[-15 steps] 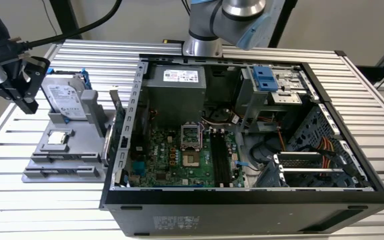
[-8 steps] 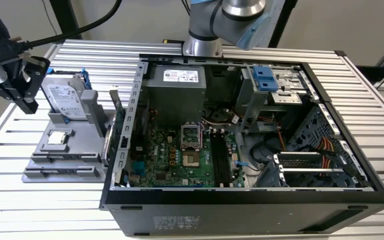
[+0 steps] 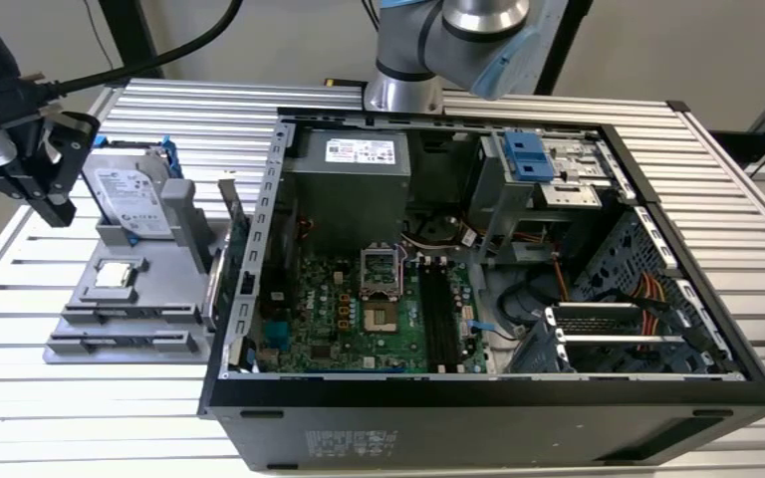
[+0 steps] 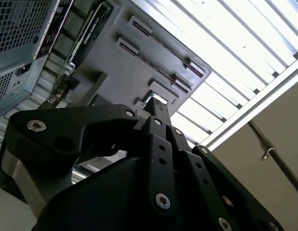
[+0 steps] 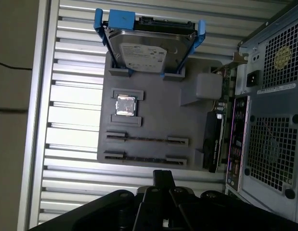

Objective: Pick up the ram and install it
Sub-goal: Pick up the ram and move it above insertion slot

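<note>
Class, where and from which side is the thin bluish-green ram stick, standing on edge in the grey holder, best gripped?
Probably mid-length along the top edge of the ram stick, from above, pinching its flat faces; the grey holder brackets its ends.

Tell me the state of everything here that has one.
Case: open, on its side.
Hard drive: upright in the holder.
Processor: flat in the holder.
Ram: on edge in the holder, ungripped.
Socket: empty.
Gripper: above the holder, clear of parts.
</note>
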Available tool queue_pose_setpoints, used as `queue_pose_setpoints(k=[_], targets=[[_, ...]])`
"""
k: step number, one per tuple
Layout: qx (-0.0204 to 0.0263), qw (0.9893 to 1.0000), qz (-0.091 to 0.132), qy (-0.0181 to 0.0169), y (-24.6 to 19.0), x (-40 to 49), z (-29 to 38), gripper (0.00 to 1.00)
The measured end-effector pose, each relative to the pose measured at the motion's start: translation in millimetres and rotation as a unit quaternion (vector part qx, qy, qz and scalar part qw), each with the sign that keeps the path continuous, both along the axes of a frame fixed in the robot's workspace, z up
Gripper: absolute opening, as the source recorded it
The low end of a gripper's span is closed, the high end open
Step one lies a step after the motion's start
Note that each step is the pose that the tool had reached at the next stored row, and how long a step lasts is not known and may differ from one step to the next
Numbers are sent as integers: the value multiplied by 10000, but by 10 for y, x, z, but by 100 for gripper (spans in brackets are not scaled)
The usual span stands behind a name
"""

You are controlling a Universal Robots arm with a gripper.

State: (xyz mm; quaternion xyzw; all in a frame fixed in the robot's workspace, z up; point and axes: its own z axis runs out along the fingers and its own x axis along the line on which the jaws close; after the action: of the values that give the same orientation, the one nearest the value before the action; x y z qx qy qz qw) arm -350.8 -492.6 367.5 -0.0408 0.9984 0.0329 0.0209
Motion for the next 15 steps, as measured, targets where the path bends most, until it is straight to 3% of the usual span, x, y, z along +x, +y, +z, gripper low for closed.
queue_pose_setpoints(k=[15], targets=[[0,9992,390,0,0,0,0,0]])
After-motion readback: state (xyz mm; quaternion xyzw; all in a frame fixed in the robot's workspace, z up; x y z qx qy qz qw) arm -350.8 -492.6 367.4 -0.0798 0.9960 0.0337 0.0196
